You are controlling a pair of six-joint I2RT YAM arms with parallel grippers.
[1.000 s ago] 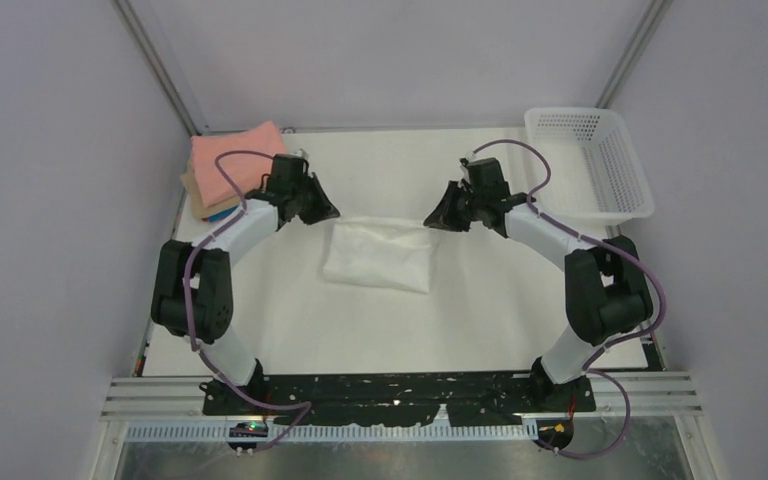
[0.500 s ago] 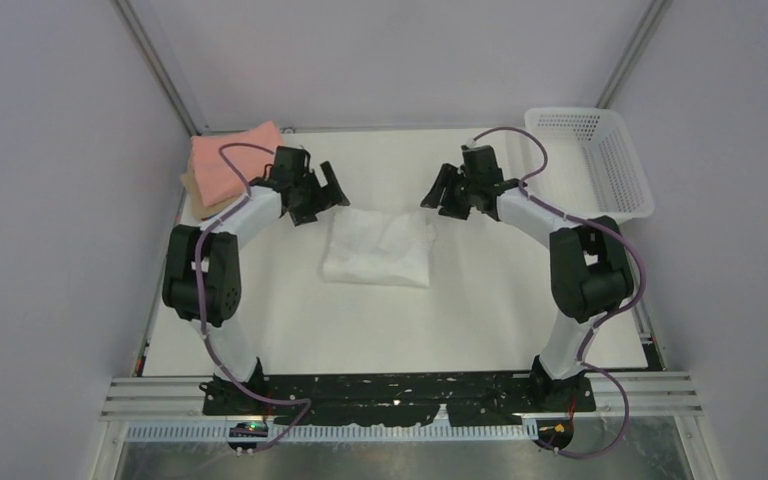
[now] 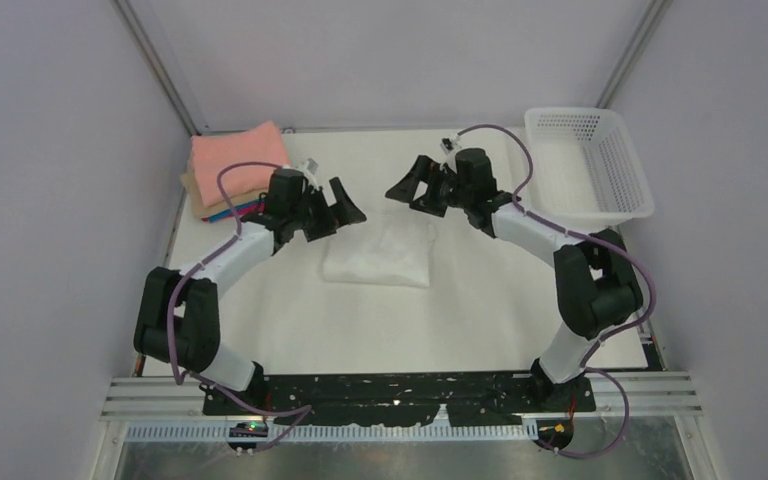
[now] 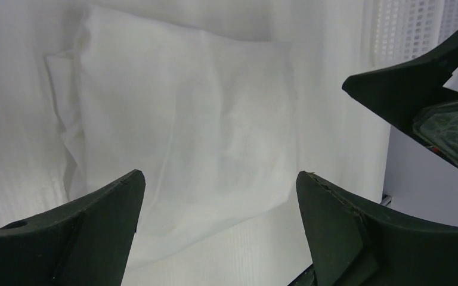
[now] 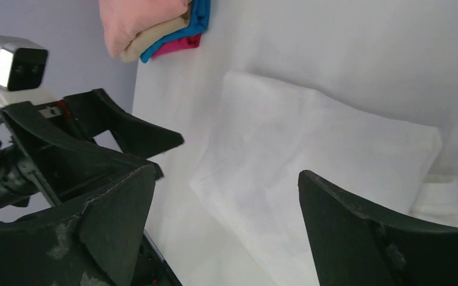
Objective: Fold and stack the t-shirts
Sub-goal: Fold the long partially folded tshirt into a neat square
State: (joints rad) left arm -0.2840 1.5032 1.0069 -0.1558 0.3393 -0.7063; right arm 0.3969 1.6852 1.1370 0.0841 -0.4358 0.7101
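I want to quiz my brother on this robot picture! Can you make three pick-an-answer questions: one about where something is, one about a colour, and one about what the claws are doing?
1. Where is the pile of folded t-shirts?
A. At the near right corner
B. At the far left corner of the table
C. In the very middle

2. What colour is the top t-shirt on that pile?
A. Green
B. Black
C. Salmon-pink

3. How are the left gripper and the right gripper?
A. Both open, holding nothing
B. Both shut on cloth
C. One open, one shut

Answers:
1 B: the pile sits by the left wall, apart from the white t-shirt in the middle.
2 C: pink cloth lies on top, above tan, blue and magenta layers.
3 A: each wrist view shows fingers wide apart, with the white t-shirt lying free below.
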